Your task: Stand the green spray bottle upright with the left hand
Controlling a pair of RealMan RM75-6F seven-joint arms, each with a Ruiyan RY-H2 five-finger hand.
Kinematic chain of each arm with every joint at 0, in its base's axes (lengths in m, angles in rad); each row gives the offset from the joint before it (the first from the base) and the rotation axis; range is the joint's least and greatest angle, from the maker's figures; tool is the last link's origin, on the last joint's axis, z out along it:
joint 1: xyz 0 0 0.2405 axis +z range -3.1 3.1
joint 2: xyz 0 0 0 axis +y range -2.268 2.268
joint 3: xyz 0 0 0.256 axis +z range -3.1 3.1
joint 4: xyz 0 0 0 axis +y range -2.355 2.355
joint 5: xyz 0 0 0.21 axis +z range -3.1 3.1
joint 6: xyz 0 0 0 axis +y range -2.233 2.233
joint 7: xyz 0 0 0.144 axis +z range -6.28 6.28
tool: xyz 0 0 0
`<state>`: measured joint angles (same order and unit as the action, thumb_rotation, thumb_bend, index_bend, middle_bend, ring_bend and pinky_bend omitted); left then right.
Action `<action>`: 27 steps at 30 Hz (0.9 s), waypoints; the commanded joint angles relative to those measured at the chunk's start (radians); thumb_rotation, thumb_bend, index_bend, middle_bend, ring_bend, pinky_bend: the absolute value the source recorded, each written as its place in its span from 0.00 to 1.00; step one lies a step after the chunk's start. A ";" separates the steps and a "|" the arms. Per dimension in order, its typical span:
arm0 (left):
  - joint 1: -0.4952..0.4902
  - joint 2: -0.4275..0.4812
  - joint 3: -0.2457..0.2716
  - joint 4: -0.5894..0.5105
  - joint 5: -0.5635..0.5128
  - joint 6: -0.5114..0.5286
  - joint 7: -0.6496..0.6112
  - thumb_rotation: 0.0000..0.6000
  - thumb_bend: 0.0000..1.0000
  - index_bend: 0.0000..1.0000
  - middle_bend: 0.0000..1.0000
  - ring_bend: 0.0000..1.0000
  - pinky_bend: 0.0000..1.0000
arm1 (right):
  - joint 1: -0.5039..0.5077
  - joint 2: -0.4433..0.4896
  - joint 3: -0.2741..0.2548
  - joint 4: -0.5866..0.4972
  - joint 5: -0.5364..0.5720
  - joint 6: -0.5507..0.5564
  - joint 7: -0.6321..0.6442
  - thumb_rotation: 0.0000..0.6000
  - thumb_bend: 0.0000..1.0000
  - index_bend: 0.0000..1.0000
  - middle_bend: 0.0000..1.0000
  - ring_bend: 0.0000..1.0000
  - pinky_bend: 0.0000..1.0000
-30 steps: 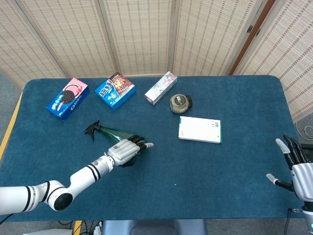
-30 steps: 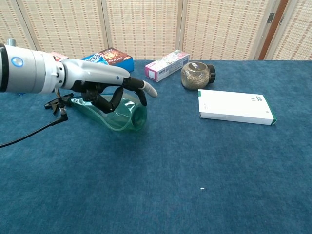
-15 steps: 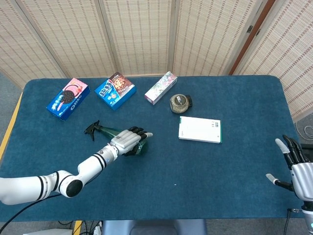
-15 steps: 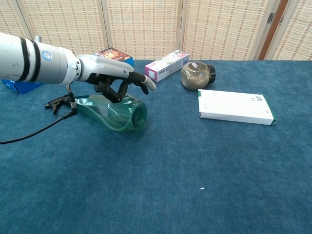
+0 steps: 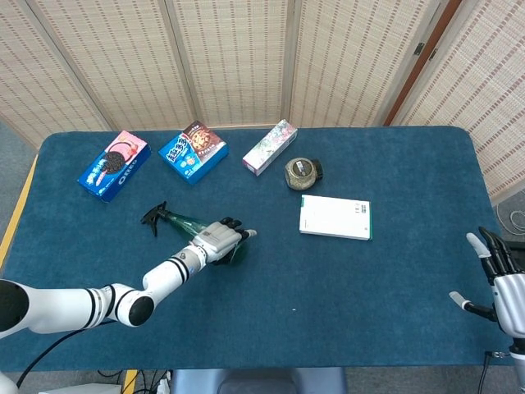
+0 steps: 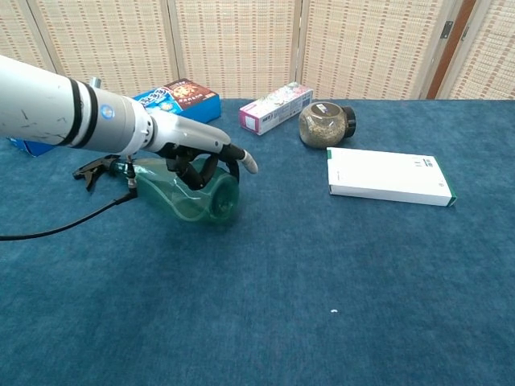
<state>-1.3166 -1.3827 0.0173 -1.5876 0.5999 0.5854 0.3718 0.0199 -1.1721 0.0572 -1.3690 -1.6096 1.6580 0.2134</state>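
The green spray bottle (image 5: 184, 220) (image 6: 181, 201) lies on its side on the blue table (image 5: 271, 279). Its black trigger head (image 6: 96, 170) points left and its base points right. My left hand (image 5: 220, 240) (image 6: 201, 151) lies over the bottle's wide base end. The dark fingers curl down around the body, while the index finger sticks out past the base rim. My right hand (image 5: 496, 279) hovers at the table's right front corner with its fingers spread, holding nothing. It does not show in the chest view.
Behind the bottle lie a blue cookie box (image 5: 114, 165), a blue biscuit box (image 5: 193, 151) (image 6: 181, 95) and a pink-and-white carton (image 5: 270, 147) (image 6: 276, 107). A tipped jar (image 5: 302, 172) (image 6: 324, 123) and a flat white box (image 5: 335, 217) (image 6: 389, 176) lie to the right.
My left hand drew back from the bottle's near side, then came down over its base end with fingers curling round. The bottle shifted slightly and still lies flat. The right hand barely moved.
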 commanded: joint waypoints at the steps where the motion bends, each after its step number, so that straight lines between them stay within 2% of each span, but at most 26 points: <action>1: -0.015 0.022 0.028 -0.039 -0.015 0.020 0.030 1.00 1.00 0.02 0.24 0.00 0.00 | -0.001 -0.002 -0.001 0.004 0.000 0.001 0.003 1.00 0.00 0.00 0.00 0.00 0.42; 10: -0.020 0.111 0.106 -0.199 -0.013 0.103 0.107 1.00 1.00 0.02 0.27 0.00 0.00 | 0.000 -0.007 -0.001 0.007 -0.004 0.003 0.003 1.00 0.00 0.00 0.00 0.00 0.42; 17: 0.021 0.171 0.185 -0.335 0.059 0.209 0.196 1.00 1.00 0.02 0.28 0.00 0.00 | 0.004 -0.011 -0.002 0.001 -0.008 -0.001 -0.008 1.00 0.00 0.00 0.00 0.00 0.42; 27: 0.095 0.258 0.251 -0.436 0.143 0.275 0.237 1.00 1.00 0.02 0.28 0.00 0.00 | 0.007 -0.011 -0.004 -0.012 -0.013 -0.004 -0.021 1.00 0.00 0.00 0.00 0.00 0.42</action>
<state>-1.2315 -1.1327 0.2582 -2.0169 0.7351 0.8536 0.6032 0.0266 -1.1830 0.0532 -1.3813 -1.6226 1.6543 0.1920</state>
